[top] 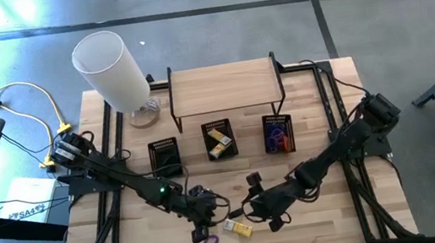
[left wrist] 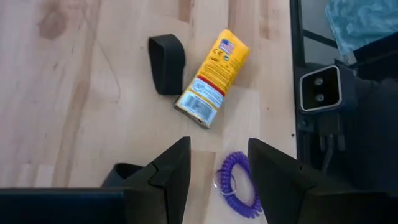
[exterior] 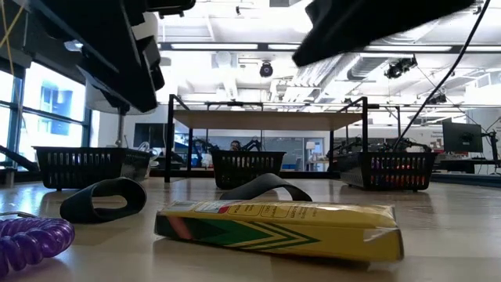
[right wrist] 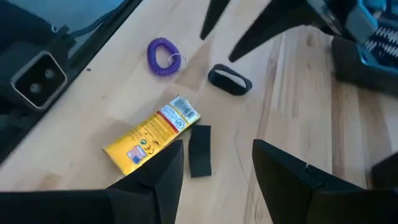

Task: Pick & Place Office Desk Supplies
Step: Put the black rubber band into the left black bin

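the left pincer (left wrist: 217, 165) hangs part open and empty over the purple coil (left wrist: 236, 190) at the frame's bottom, so next it should drop and pinch it.

I see bare wood at three o'clock of the yellow box (top: 238, 228); the purple coil (top: 210, 242) crowds its eight o'clock.
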Robot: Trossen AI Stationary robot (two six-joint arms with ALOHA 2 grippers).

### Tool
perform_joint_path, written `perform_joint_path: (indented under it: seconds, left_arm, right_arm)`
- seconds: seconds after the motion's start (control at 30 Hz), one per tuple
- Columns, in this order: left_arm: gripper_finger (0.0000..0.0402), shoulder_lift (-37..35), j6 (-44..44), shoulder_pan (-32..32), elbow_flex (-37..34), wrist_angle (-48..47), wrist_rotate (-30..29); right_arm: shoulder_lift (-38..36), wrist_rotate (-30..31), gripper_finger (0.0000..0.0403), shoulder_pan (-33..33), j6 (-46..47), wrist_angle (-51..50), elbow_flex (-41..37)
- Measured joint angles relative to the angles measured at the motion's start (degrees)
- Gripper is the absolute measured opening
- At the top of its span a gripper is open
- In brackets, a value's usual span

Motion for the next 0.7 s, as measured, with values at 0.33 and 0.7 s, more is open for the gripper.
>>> perform_joint_path:
  seconds: [0.33,0.7]
  left_arm:
    - [0.0154,0.02,0.18,-2.79,0.00,-0.09,-0.34]
    - [0.0154,0.04,0.04,-6.87,0.00,0.19,-3.46]
  right_arm:
    - [0.90,-4.16,0.0181,-0.48,1.65,-6.95,4.11]
    - [7.14,-2.16,0.0181,-0.94,-1.65,-3.31,4.01]
